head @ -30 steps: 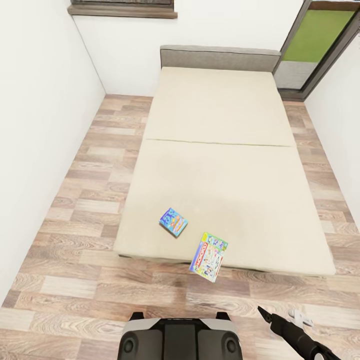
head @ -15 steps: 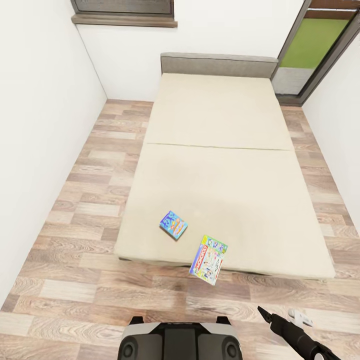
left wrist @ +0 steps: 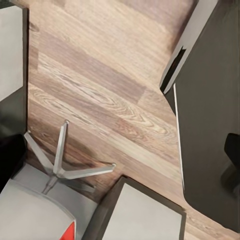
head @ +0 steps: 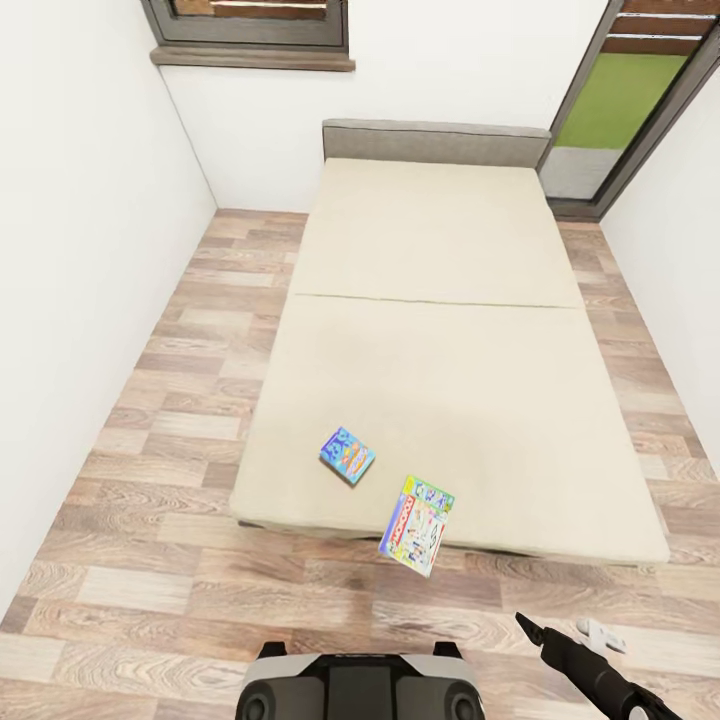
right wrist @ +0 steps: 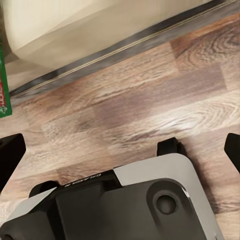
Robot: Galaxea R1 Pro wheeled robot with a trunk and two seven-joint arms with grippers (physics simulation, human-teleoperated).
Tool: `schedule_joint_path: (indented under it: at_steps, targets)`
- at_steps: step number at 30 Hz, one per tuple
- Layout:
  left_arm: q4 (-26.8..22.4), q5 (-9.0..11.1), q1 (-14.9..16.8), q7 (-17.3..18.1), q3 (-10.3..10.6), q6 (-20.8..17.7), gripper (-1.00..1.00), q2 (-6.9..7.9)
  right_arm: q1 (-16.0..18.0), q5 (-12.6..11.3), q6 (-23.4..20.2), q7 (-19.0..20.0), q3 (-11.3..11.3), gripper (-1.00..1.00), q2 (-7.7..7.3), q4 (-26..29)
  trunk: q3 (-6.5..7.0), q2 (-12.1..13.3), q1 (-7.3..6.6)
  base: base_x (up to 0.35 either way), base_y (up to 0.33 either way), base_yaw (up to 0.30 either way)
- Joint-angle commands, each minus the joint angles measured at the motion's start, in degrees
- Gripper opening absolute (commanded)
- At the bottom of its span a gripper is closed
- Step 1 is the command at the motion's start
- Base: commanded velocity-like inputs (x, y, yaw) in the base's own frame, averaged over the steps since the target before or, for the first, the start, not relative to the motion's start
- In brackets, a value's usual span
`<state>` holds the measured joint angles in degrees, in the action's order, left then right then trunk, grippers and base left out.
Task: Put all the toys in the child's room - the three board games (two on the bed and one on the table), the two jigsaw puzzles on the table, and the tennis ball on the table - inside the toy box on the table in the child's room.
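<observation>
Bed [head: 440, 330] fills the narrow room ahead of the robot, its cream mattress running from a grey headboard [head: 435, 142] under the window [head: 250, 30] to a near edge just beyond the robot's base [head: 360, 685]. Two board games lie near that edge: a small blue one [head: 347, 454] flat on the mattress, and a larger green-bordered one [head: 417, 525] beside it, tilted and hanging partly over the edge above the wooden floor [head: 150, 560]. The right gripper [right wrist: 120, 150] is low over the floor just short of the bed, both games ahead of it and toward the robot's left; its dark fingertips [right wrist: 10, 150] stand wide apart at either side of the wrist camera, with nothing between them, and a strip of the larger game's green border shows past one of them. From the left wrist camera come floorboards, a chair's metal legs [left wrist: 60, 165] and dark panels; whether that hand is open or closed cannot be told.
</observation>
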<state>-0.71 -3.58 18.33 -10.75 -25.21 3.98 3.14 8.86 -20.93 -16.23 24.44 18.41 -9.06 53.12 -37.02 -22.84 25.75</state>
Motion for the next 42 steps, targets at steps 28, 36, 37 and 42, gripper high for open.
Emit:
schedule_joint_path:
  at_steps: [28, 36, 37, 42]
  targets:
    - [0.1, -0.38, 0.04, -0.15, -0.37, 0.24, 1.0, -0.03, 0.02, -0.52, -0.55, 0.16, 0.08, 1.0, 0.05, 0.05, 2.54, -0.08, 0.03, 0.0, 0.0, 0.0]
    - [0.1, -0.38, 0.04, -0.15, -0.37, 0.24, 1.0, 0.0, 0.02, -0.55, -0.56, 0.1, 0.13, 1.0, 0.06, 0.05, 3.29, -0.08, 0.03, 0.0, 0.0, 0.0]
    - [0.1, -0.38, 0.04, -0.15, -0.37, 0.24, 1.0, 0.0, 0.02, -0.56, -0.56, 0.09, 0.13, 1.0, 0.07, 0.05, 3.38, -0.08, 0.03, 0.0, 0.0, 0.0]
    - [0.1, -0.39, 0.04, -0.15, -0.35, 0.24, 1.0, -0.01, 0.02, -0.56, -0.56, -0.22, 0.1, 1.0, 0.09, -0.21, 3.85, -0.08, 0.03, 0.0, 0.0, 0.0]
